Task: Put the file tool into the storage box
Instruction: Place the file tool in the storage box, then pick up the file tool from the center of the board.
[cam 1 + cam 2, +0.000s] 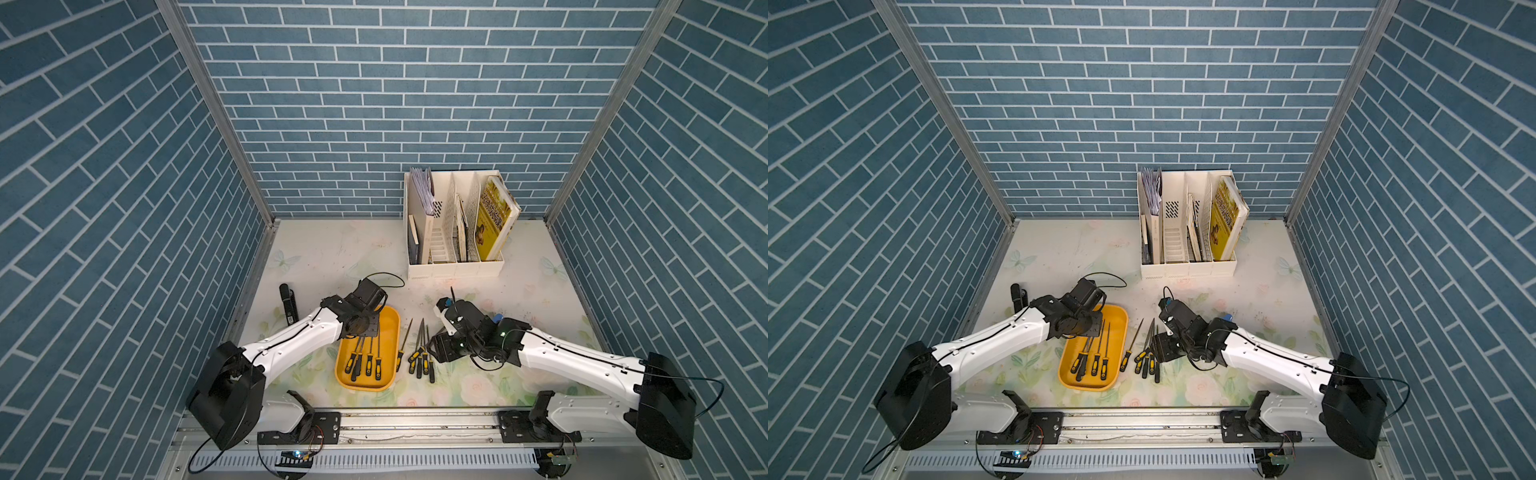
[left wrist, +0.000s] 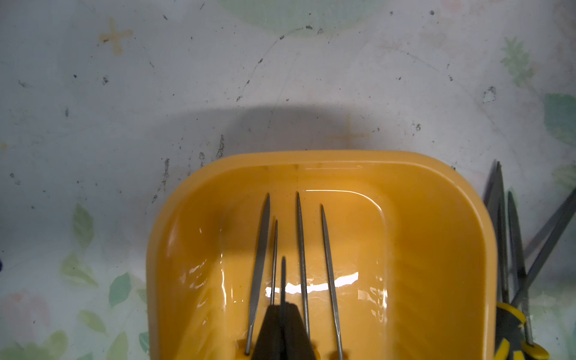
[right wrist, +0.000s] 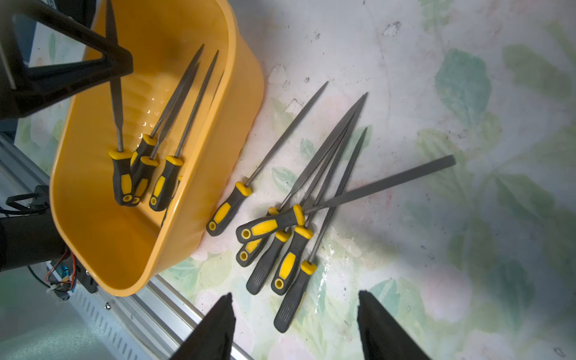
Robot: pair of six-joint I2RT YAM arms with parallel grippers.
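A: Where is your file tool?
B: Your left gripper clamps its blade, handle inside the storage box, beside four files. Your right gripper gapes empty above loose files. The organiser holds books.

The storage box is yellow-orange, the files black-and-yellow handled, the table pale floral, the walls blue brick-patterned.
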